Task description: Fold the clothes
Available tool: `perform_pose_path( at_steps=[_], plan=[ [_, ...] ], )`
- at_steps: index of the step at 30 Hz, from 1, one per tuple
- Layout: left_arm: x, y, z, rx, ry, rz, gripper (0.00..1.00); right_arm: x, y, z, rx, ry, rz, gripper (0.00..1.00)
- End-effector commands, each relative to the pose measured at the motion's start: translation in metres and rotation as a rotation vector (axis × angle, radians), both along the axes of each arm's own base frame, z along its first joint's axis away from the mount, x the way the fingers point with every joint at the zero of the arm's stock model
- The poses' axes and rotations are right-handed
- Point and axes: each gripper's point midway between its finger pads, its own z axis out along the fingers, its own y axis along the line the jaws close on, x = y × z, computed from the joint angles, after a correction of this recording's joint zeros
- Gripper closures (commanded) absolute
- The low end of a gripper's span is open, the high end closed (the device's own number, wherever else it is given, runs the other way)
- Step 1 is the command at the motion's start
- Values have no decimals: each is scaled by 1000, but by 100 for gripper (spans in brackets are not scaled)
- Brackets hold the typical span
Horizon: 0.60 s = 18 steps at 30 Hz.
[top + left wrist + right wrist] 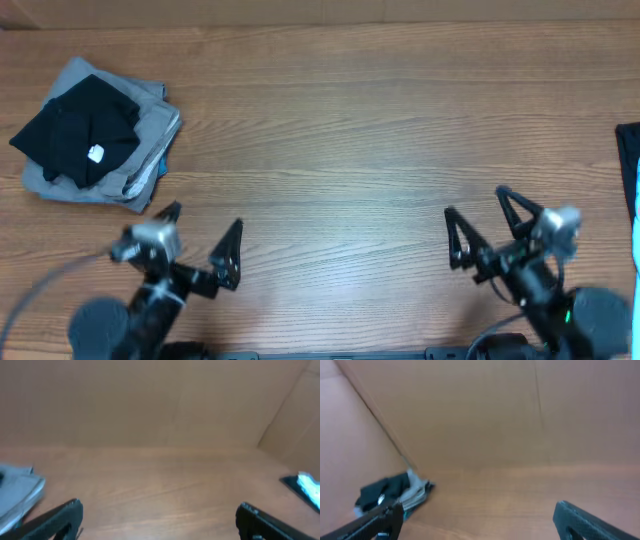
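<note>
A stack of folded clothes [95,135] lies at the table's far left, a black garment with a small white tag on top of grey ones. It also shows as the grey stack [17,492] in the left wrist view and as the clothes stack [390,492] in the right wrist view. A sliver of light blue cloth [636,190] beside black cloth pokes in at the right edge, seen too as blue cloth [306,484]. My left gripper [203,222] [160,509] and right gripper [477,205] [479,509] hover near the front edge, both open and holding nothing.
The wooden table [340,130] stretches between the stack and the right edge. A brown cardboard wall [160,400] stands along the far side, with another cardboard panel [350,425] angled at the left.
</note>
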Motion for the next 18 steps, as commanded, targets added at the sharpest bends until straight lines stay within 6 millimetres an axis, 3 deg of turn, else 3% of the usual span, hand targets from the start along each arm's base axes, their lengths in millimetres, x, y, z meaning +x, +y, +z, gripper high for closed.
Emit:
perform_pose_path(
  at_steps=[1, 5, 9, 13, 16, 18],
  plan=[
    [21, 3, 17, 56, 115, 10, 0, 29, -5, -4, -1, 212, -42, 0],
    [44, 3, 24, 59, 335, 3, 0, 62, -20, -28, -58, 538, -143, 0],
    [62, 2, 21, 62, 540, -3, 0, 89, -19, -43, -92, 770, -141, 0],
    [75, 1, -1, 61, 717, -12, 0, 115, -23, -64, -118, 915, -162, 0],
    [81, -6, -19, 38, 813, -53, 0, 141, -63, -73, -82, 983, -362, 0],
    [82, -7, -29, 31, 864, -62, 0, 158, -105, -78, -57, 999, -511, 0]
  ],
)
